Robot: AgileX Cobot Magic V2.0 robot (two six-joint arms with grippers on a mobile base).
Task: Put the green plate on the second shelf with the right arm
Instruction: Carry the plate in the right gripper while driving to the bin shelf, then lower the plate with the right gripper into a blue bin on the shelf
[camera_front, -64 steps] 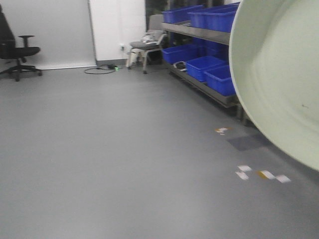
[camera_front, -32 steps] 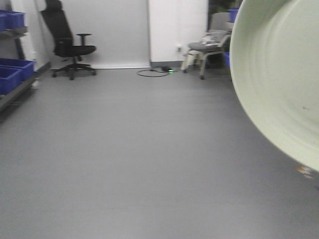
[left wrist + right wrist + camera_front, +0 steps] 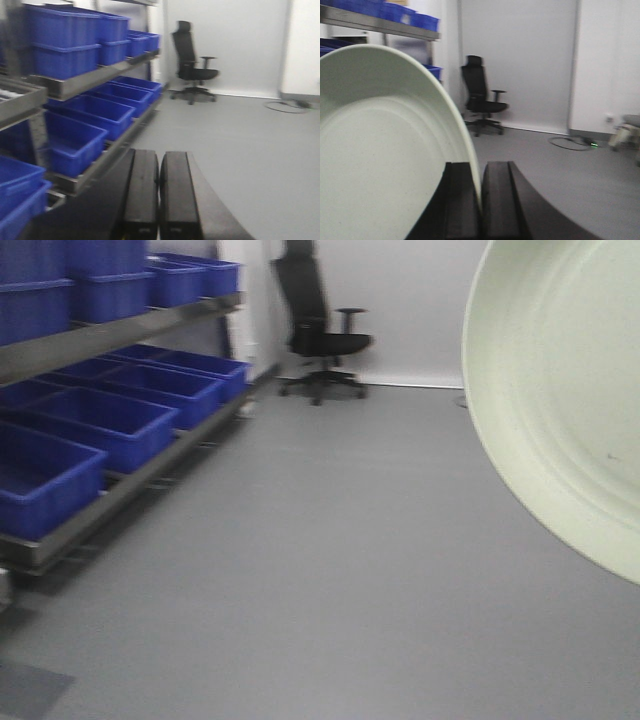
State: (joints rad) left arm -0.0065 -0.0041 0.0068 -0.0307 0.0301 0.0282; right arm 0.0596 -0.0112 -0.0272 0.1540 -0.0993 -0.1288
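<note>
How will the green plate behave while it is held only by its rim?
Probably stiff: the plate shows no sag though the fingers pinch only its rim. Its matte surface likely limits slipping, yet an edge grip may let it swing.

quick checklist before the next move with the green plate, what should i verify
1. Round pale green matte plate held by its rim in the right gripper: ok.
2. Left gripper shut, carrying nothing: ok.
3. Metal shelf rack in front view, on the left: ok.
4. Free spot for the plate: cannot tell; blue plastic bins fill the visible levels.
5. Black office chair stands away from the rack: ok.
</note>
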